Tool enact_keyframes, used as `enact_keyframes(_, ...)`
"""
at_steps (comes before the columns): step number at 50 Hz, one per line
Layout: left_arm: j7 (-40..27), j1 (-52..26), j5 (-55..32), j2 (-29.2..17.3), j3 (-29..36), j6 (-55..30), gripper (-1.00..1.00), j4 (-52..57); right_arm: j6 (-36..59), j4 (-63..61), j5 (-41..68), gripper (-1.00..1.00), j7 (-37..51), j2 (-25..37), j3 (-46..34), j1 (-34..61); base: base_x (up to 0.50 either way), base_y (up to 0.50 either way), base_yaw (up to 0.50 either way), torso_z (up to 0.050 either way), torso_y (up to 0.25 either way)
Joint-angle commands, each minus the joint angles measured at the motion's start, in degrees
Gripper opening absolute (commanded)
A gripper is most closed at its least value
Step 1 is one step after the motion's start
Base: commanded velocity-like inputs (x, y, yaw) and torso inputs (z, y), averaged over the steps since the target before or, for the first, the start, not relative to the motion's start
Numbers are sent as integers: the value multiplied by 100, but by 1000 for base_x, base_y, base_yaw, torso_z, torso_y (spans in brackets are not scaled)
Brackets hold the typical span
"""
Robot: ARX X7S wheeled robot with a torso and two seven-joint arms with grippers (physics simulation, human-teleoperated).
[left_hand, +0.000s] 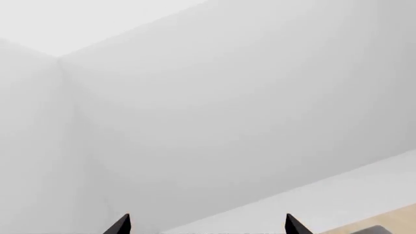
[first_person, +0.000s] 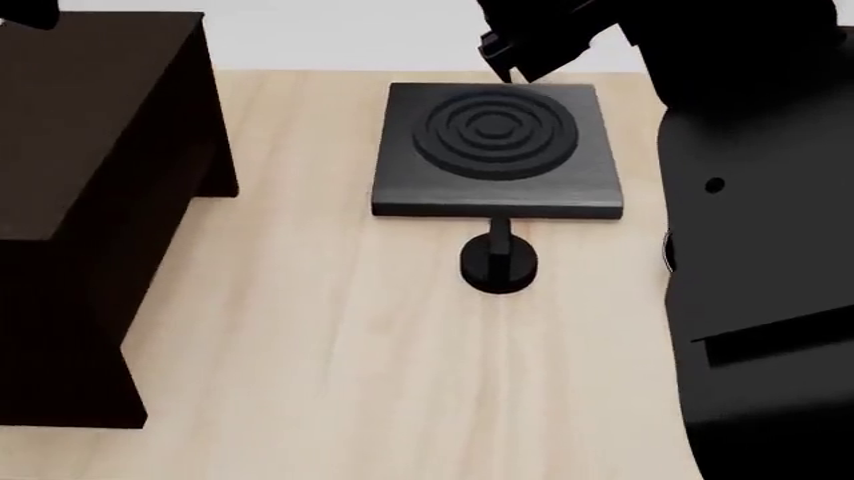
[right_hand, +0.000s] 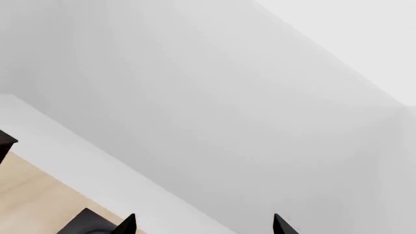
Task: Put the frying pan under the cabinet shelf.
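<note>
1. The cabinet shelf (first_person: 94,200) occupies the left of the head view, standing on the worktop (first_person: 334,380).
2. The frying pan cannot be identified in any view.
3. A square black plate (first_person: 497,150) lies at upper centre.
4. Left end effector (left_hand: 206,225): fingertips spread, released, grasping nothing.
5. Right end effector (right_hand: 202,225): likewise released.

head: looks down on table (first_person: 334,380) | wrists: face white walls

The cabinet shelf (first_person: 94,200) stands at the table's (first_person: 334,350) left side. The square plate (first_person: 497,150) sits toward the far middle, with a small round knobbed object (first_person: 499,262) just before it.
</note>
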Motion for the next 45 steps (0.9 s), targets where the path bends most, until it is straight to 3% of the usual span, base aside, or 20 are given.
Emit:
enact_keyframes(1, -16, -9, -36, -6, -17, -37, 100, 22, 49, -27, 16, 100, 9, -3, 11, 24, 0, 500, 0, 0, 0)
enact_keyframes(9, -25, -2, -62, -5, -23, -32, 100, 32, 29, 16, -27, 100, 90, -1, 38, -5, 2, 500, 0, 0, 0)
enact_keyframes(16, -42, 10, -95, 24, -34, -73, 100, 81, 101, -44, -53, 100, 154, -11, 59, -12, 0, 18, 0, 0, 0)
enact_keyframes(45, -73, -87, -200, 15, -79, -159, 100, 128, 155, -62, -12, 100, 131, -17, -78, 84, 497, 0, 0, 0, 1)
